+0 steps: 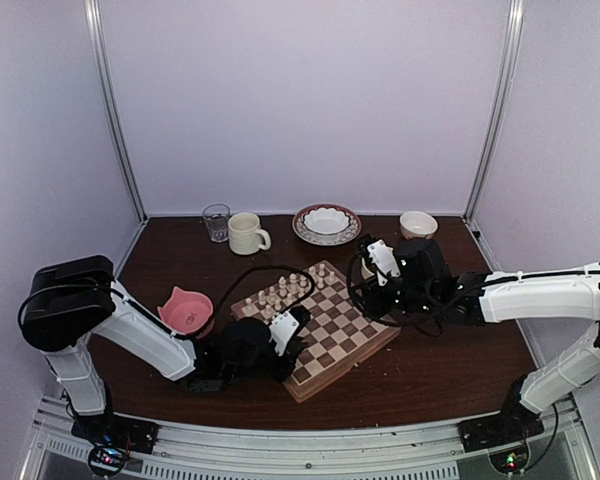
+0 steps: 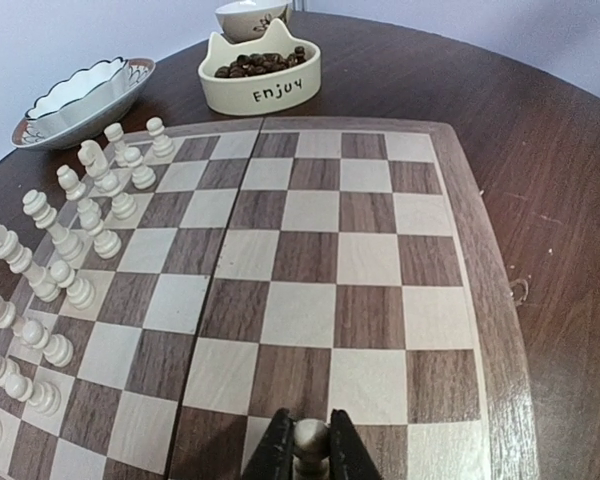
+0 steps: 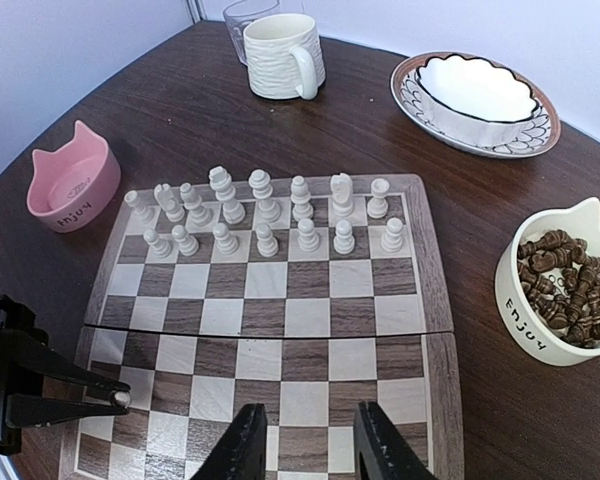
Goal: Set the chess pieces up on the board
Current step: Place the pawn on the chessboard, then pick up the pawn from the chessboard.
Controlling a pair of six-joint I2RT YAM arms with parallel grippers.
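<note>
Top view hid both sets of fingertips under the wrist bodies, and the bowl of dark pieces (image 3: 558, 290) was mostly blocked there. Left wrist view showed the left gripper (image 2: 309, 452) clamped on one pale pawn (image 2: 311, 434) at the board (image 2: 320, 250) edge nearest that camera, cut off by the frame bottom. Right wrist view showed the right gripper (image 3: 310, 445) parted and empty over the board, with the other chess pieces (image 3: 265, 215) in two rows along its far side.
</note>
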